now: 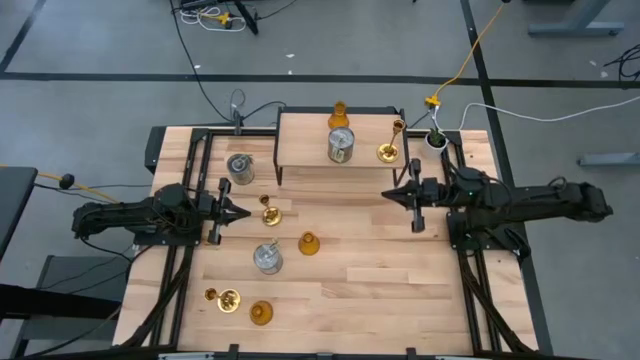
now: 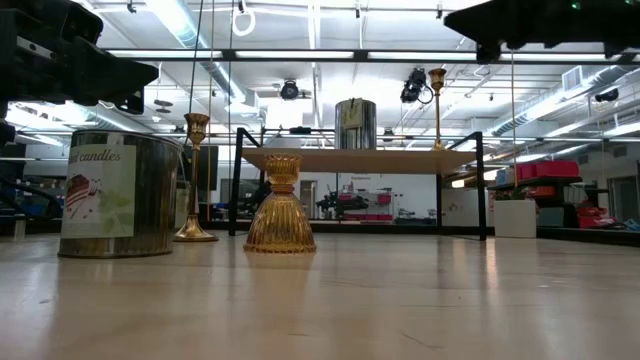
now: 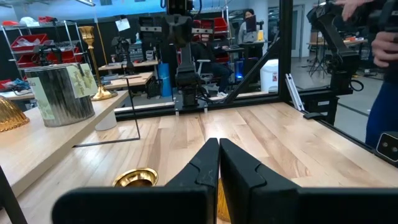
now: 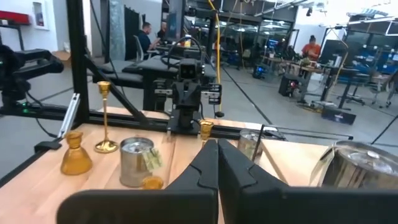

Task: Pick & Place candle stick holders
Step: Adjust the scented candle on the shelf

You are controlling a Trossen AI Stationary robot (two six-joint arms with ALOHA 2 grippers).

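Nine candle stick holders, three types. Silvery glass cylinder (image 1: 341, 144), amber bell (image 1: 338, 112) and brass stick (image 1: 390, 150) sit on raised shelf (image 1: 300, 150) at table's 12 o'clock. Remaining six spread over 7–10 o'clock area. Left gripper (image 1: 243, 212) and right gripper (image 1: 389, 195): both fully closed, holding nothing, each above its own side of table.

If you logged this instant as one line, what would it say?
left claw: shut, empty | right claw: shut, empty | shelf: three holders | table: six holders
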